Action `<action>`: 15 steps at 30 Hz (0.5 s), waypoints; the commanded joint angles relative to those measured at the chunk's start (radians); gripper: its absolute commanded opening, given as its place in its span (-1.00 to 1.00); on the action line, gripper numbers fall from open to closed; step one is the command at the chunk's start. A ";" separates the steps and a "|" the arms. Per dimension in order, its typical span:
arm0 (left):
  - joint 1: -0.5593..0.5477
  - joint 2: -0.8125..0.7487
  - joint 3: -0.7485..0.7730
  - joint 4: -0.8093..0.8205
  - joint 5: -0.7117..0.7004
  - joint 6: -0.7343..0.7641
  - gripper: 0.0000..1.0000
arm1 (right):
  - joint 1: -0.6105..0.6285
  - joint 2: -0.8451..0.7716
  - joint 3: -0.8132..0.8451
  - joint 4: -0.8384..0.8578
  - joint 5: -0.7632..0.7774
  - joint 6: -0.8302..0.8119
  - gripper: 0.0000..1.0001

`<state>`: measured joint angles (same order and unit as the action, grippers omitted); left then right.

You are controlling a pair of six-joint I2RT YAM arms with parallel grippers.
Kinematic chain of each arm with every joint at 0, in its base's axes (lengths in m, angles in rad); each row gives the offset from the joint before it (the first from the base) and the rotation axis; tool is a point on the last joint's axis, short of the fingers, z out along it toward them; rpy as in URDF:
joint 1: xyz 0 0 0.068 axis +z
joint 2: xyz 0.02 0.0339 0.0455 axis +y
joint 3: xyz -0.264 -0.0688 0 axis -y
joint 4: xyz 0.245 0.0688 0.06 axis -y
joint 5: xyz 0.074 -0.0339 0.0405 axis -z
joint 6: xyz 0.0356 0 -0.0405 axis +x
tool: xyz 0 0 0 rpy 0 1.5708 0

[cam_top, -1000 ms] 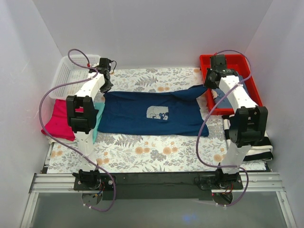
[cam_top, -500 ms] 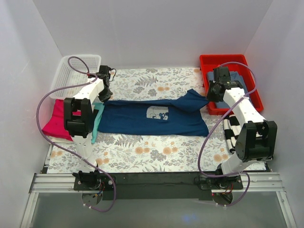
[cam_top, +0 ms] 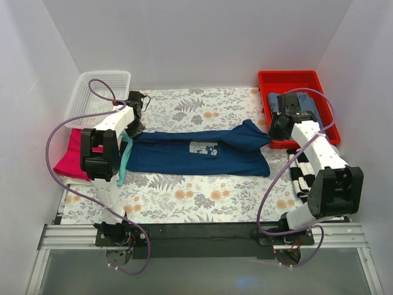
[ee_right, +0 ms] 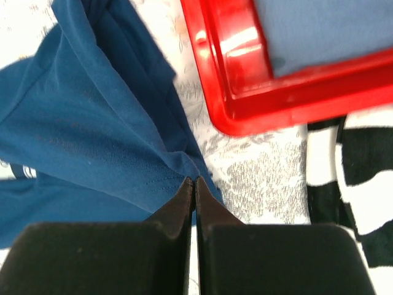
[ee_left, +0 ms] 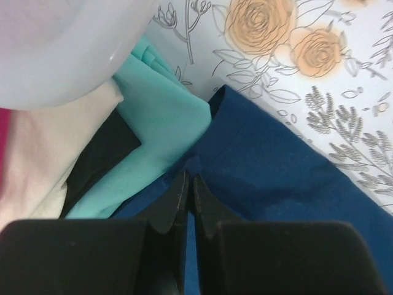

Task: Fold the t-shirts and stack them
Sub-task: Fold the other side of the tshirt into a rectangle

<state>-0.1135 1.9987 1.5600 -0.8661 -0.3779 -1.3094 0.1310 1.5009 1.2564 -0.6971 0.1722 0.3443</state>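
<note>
The navy t-shirt [cam_top: 196,153] lies across the middle of the floral cloth, its far edge being folded toward me, the pale-blue print [cam_top: 204,148] half showing. My left gripper [cam_top: 132,130] is shut on the shirt's left far corner [ee_left: 245,153]. My right gripper [cam_top: 274,131] is shut on its right far corner [ee_right: 123,141]. A teal tee [ee_left: 153,141], a cream one [ee_left: 37,153] and a red-pink one [cam_top: 72,155] lie piled at the left.
A white basket [cam_top: 92,92] stands at the back left, its rim near my left gripper [ee_left: 73,55]. A red tray [cam_top: 298,83] holding a grey-blue cloth [ee_right: 319,31] is at the back right. A black-and-white striped cloth [cam_top: 301,172] lies at the right.
Both grippers have pulled the navy shirt's far edge toward me, so the shirt is narrower and the print half covered. The right arm has moved toward me.
</note>
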 commanded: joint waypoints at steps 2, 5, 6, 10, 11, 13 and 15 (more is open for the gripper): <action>0.000 -0.077 -0.044 -0.010 -0.039 -0.011 -1.00 | -0.007 -0.070 -0.044 -0.047 -0.037 0.021 -0.97; 0.000 -0.077 -0.060 -0.011 -0.052 -0.019 -1.00 | -0.005 -0.096 -0.070 -0.070 -0.045 0.025 -0.97; 0.000 -0.077 -0.070 -0.017 -0.059 -0.022 -1.00 | -0.005 -0.099 -0.075 -0.076 -0.037 0.024 -0.97; 0.000 -0.064 -0.087 -0.004 -0.059 -0.005 -1.00 | -0.005 -0.116 -0.101 -0.093 -0.039 0.030 -0.97; 0.000 -0.054 -0.084 -0.004 -0.059 -0.004 -1.00 | -0.005 -0.114 -0.107 -0.091 -0.043 0.028 -0.97; 0.000 -0.035 -0.080 -0.005 -0.061 -0.007 -0.65 | -0.005 -0.111 -0.135 -0.096 -0.051 0.036 -0.97; 0.000 -0.029 -0.072 -0.002 -0.061 -0.010 -0.41 | -0.005 -0.103 -0.150 -0.117 -0.048 0.042 -0.97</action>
<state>-0.1135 1.9972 1.4799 -0.8677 -0.3935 -1.3125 0.1310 1.4105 1.1313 -0.7677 0.1268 0.3691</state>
